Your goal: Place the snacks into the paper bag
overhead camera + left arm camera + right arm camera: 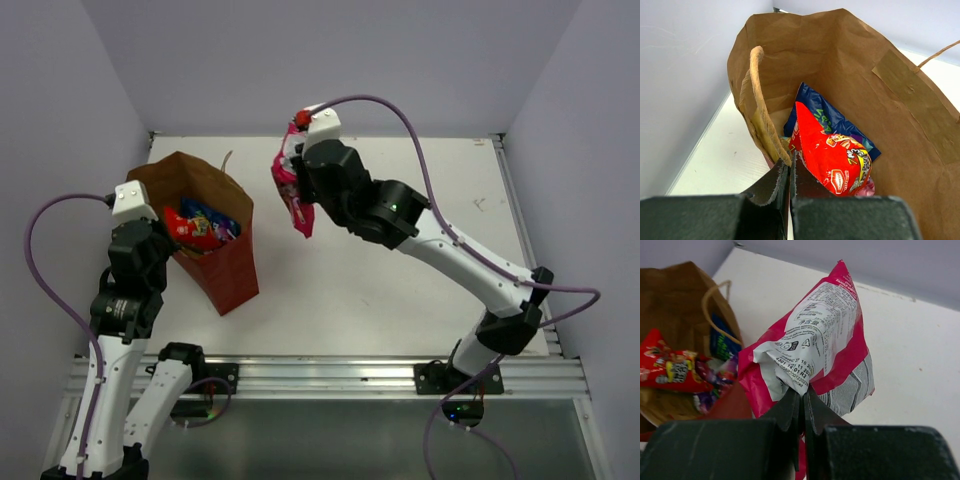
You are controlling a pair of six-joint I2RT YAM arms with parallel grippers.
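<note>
The left pincer (790,169) is clamped on the near rim of the paper bag (900,85), which stands at the left of the tabletop (400,290). Its wrist view looks inside — a red packet (832,155) lies over a dark blue packet (822,115), lettering unreadable. Farther right, the right pincer (802,399) grips the pink-and-silver packet (825,335) in the air, apart from the bag; its back reads "14:01 R2".
</note>
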